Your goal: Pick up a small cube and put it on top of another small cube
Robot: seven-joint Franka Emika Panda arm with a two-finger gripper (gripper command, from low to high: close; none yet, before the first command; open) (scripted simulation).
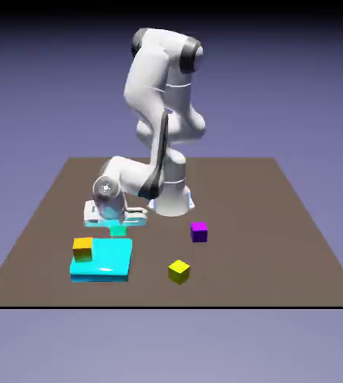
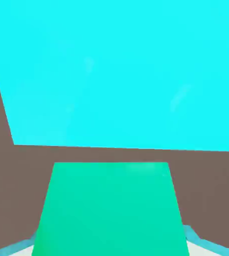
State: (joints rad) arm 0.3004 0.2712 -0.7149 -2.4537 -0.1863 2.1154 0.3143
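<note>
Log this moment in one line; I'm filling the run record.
pincer: shut on green cube | place: beside cyan slab | orange cube: on slab | purple cube, yellow cube: loose on table

Green cube [image 2: 109,210] beside cyan slab [image 2: 121,70].

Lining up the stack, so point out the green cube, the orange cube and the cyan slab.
Green cube [image 2: 109,207]: hand view, middle of its top face.
Orange cube [image 1: 82,249]: exterior view, its front face.
Cyan slab [image 1: 111,256]: exterior view, bare top beside the orange cube.
</note>
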